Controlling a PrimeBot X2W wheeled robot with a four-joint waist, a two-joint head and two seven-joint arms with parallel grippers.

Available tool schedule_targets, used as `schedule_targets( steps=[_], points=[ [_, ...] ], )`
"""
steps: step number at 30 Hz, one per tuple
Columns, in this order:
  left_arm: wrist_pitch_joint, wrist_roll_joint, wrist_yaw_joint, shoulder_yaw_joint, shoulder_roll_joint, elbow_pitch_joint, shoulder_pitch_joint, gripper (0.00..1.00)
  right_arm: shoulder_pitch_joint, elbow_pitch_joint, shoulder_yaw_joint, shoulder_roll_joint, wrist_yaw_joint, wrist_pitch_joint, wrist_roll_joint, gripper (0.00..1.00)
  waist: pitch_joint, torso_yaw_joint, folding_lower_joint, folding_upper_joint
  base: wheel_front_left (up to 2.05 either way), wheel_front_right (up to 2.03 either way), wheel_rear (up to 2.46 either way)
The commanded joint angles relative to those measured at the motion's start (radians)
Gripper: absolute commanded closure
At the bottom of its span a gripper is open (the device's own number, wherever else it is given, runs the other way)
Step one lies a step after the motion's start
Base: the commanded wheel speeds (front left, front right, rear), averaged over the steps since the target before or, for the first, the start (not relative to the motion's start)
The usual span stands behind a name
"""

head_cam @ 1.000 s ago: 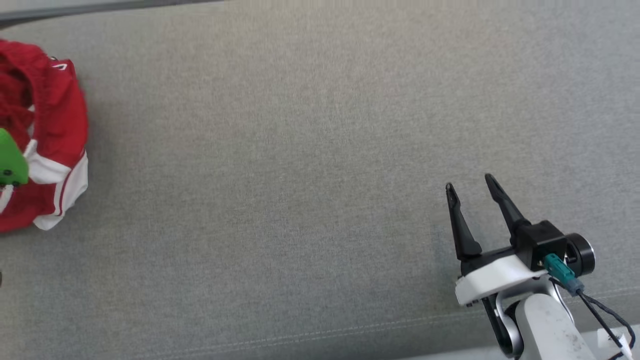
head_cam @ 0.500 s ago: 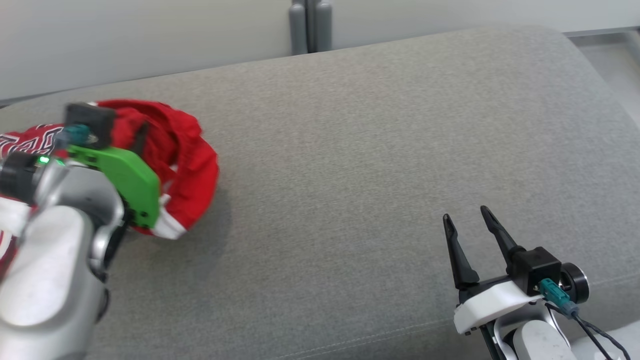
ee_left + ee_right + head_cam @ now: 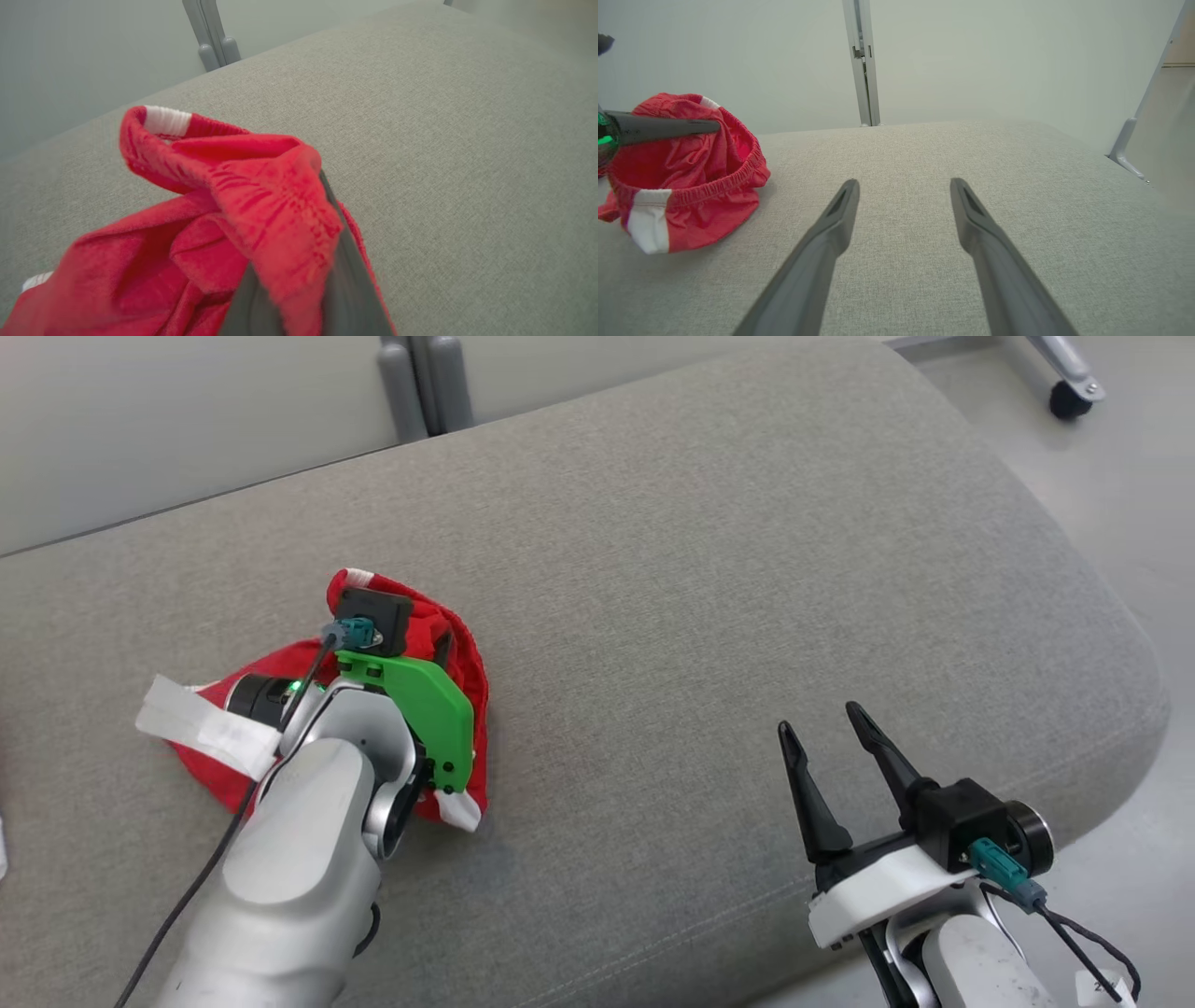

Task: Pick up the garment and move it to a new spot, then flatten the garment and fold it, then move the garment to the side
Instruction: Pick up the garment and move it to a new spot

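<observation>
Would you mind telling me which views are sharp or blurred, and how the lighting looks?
Head view: sharp, with soft even light and a faint shadow beside the red garment. Left wrist view: the garment near the lens is smeared and out of focus. Right wrist view: crisp, the open right pincer clear, no glare.
</observation>
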Motion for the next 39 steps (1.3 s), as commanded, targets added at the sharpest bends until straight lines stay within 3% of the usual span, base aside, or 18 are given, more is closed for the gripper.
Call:
schedule_targets(
  steps=[1,4,7,10,15,20,28,39],
  points=[
    [-0.019,0.002,0.005,-0.005,-0.011,0.044,-0.027,1.0,-0.018,0.002,0.004,-0.002,-0.001,-0.005,0.004,0.0,0.036,-0.08,0.0,-0.0001,0.0,0.0,0.0],
    [-0.047,0.01,0.014,-0.01,-0.026,0.092,-0.049,1.0,-0.019,0.003,0.009,-0.002,-0.001,-0.005,0.007,0.0,0.043,-0.103,0.0,-0.0001,0.0,0.0,0.0],
    [-0.09,0.015,0.023,-0.021,-0.047,0.161,-0.074,0.0,-0.019,0.004,0.02,-0.002,0.0,-0.005,0.012,0.0,0.051,-0.134,0.0,-0.0001,0.0,0.0,0.0],
    [-0.139,0.017,0.035,-0.03,-0.064,0.219,-0.095,0.0,-0.019,0.004,0.026,-0.002,-0.001,-0.005,0.015,0.0,0.054,-0.152,0.0,-0.0001,0.0,0.0,0.0],
    [-0.194,-0.016,0.009,-0.072,-0.087,0.278,-0.104,0.0,-0.015,0.009,0.022,-0.002,0.0,-0.005,0.012,0.0,0.047,-0.153,0.0,-0.0001,0.0,0.0,0.0],
    [-0.226,-0.093,-0.011,-0.178,-0.09,0.226,-0.091,0.0,-0.01,0.012,0.024,-0.002,-0.001,-0.005,0.007,0.0,0.026,-0.114,0.0,-0.0001,0.0,0.0,0.0],
    [-0.28,-0.147,0.02,-0.301,-0.09,0.15,-0.071,0.0,0.022,0.026,0.015,-0.002,-0.001,-0.005,-0.013,0.0,-0.046,0.029,0.0,-0.0001,0.0,0.0,0.0],
    [-0.341,-0.179,0.086,-0.311,-0.066,0.055,0.092,0.0,0.015,0.06,0.067,-0.003,-0.001,0.001,-0.016,0.0,-0.101,0.257,0.0,-0.0001,0.0,0.0,0.0]
  ],
)
